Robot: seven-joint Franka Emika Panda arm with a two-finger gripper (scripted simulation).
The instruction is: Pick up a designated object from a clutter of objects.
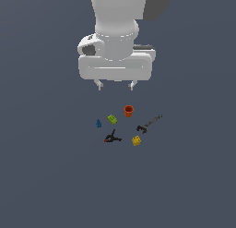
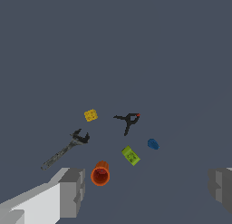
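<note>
**Here: pincer spread above six small items**

Overhead, the glossy white arm point(image 1: 117, 33) carries a broad, rounded hand, and below it the pincer point(image 1: 115, 86) hangs with its two short grey fingers point(image 1: 98, 85) set wide apart, gripping nothing. In the wrist view the finger pads point(image 2: 72, 191) appear as blocky, matte grey slabs at the two sides of the picture, with open floor between them.

The floor point(image 1: 46, 176) is a flat, uniform slate-grey surface without texture. All six items lie on it below the pincer, none touching a finger.

- The yellow block point(image 1: 137, 140) is roughly cubic, with small rounded studs over its upper face point(image 2: 90, 114). It lies farthest from the pincer, well apart from both fingers, beside the wrench's jawed end and near the clamp.
- The orange cup point(image 1: 128, 111) is a short tapered vessel, its dark red mouth visible in the wrist view point(image 2: 100, 174). It is the item nearest the pincer, between the fingers' lines.
- The green block point(image 1: 112, 118) is lime, oblong and studded point(image 2: 131, 155), just beyond the cup.
- The blue figure point(image 1: 98, 123) is a small rounded lump point(image 2: 153, 144); its finer form cannot be made out.
- The clamp point(image 1: 112, 138) is black, with splayed handles and a red tip point(image 2: 128, 119).
- The wrench point(image 1: 149, 123) is a slim, dark grey metallic bar with an open-jawed head point(image 2: 65, 149).
</note>
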